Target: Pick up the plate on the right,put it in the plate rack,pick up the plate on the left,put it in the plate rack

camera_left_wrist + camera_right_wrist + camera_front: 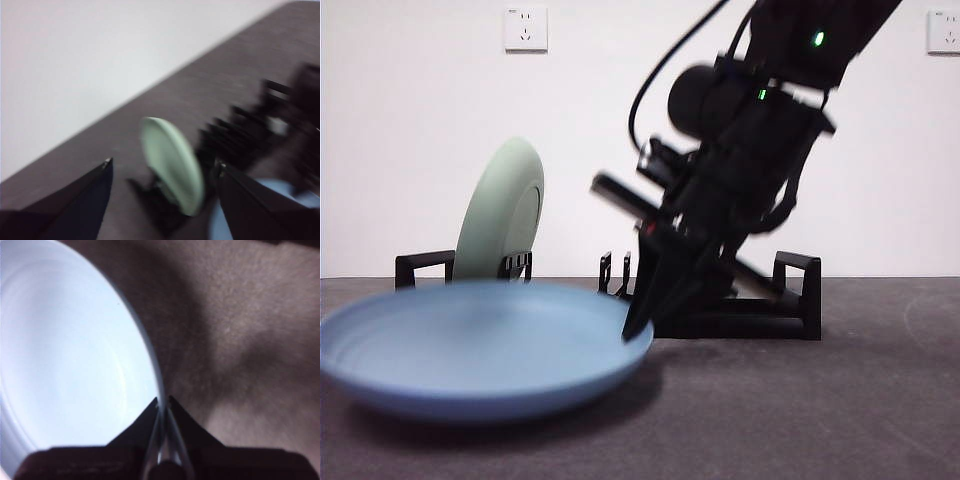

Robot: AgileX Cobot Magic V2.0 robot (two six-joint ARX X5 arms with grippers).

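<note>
A pale blue plate (480, 345) lies low over the dark table at the near left, blurred. My right gripper (638, 330) comes down from the upper right and is shut on its right rim. The right wrist view shows the jaws pinching the blue plate (65, 355) at its edge, right gripper (163, 400). Behind stands the black plate rack (790, 300), with a pale green plate (505, 215) upright in its left end. My left gripper (164, 162) is open and hangs above the green plate (172, 165) and the rack (240, 135).
A white wall with two sockets (525, 28) rises just behind the rack. The dark grey table surface (820, 410) spreads to the right of the blue plate. The right arm's bulk and cable (760, 130) hang over the rack's right half.
</note>
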